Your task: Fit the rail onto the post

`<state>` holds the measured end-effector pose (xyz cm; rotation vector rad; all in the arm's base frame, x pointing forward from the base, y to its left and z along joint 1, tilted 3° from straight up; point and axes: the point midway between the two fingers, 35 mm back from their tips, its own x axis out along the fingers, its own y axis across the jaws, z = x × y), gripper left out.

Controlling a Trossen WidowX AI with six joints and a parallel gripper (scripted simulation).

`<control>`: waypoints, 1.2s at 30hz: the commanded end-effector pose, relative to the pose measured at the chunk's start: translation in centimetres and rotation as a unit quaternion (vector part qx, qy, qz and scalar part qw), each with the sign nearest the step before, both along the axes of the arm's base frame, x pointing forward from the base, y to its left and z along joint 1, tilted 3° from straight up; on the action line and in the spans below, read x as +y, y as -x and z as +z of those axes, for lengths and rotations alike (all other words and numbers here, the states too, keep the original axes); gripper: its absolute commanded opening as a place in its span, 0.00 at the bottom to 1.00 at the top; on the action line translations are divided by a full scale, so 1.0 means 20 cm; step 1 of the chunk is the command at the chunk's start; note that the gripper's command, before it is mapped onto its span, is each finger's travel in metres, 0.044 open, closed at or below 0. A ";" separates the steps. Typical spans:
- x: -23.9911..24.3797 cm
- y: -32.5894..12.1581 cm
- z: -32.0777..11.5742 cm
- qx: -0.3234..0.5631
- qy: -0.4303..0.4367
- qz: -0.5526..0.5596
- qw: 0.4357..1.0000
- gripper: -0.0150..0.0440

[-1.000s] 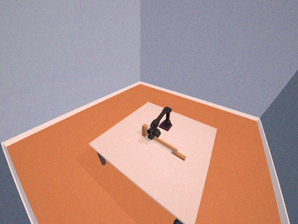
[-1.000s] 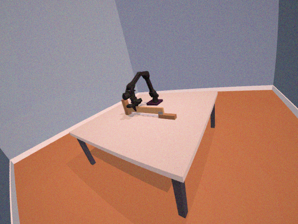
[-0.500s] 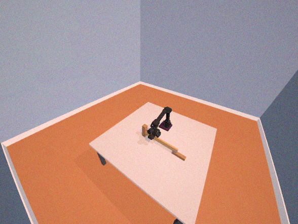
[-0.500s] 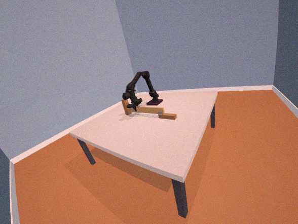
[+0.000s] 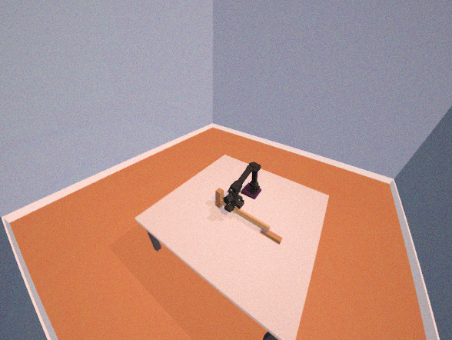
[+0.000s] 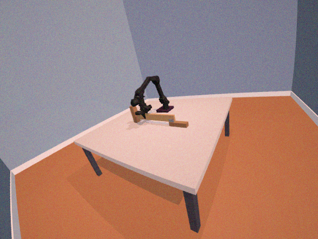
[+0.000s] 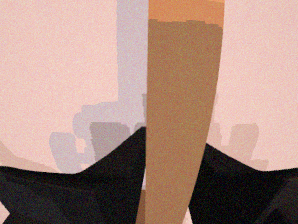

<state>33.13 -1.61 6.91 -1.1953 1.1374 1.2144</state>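
Observation:
The wooden rail (image 5: 251, 219) (image 6: 159, 117) (image 7: 182, 90) is off the table at its post end and looks about level. Its far end is at the grey bracket (image 6: 171, 120) on the low footboard block (image 5: 274, 237) (image 6: 179, 124). My gripper (image 5: 233, 208) (image 6: 144, 115) (image 7: 160, 132) is shut on the rail close to its post end, with one finger on each side. The short post (image 5: 219, 198) (image 6: 134, 114) stands upright just beyond the gripper. The gripper hides the rail's end and most of the pegs, so I cannot tell whether the pegs are in the holes or the end touches the post.
The arm's dark base (image 5: 251, 191) (image 6: 165, 109) stands on the white table (image 5: 192, 235) (image 6: 151, 146), behind the rail. The arm arches over from it to the post end. Shadows of the rail and gripper fall on the table beside them.

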 end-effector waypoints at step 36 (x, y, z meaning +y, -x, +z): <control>-0.06 0.00 0.00 -0.002 0.001 0.000 1.000 0.25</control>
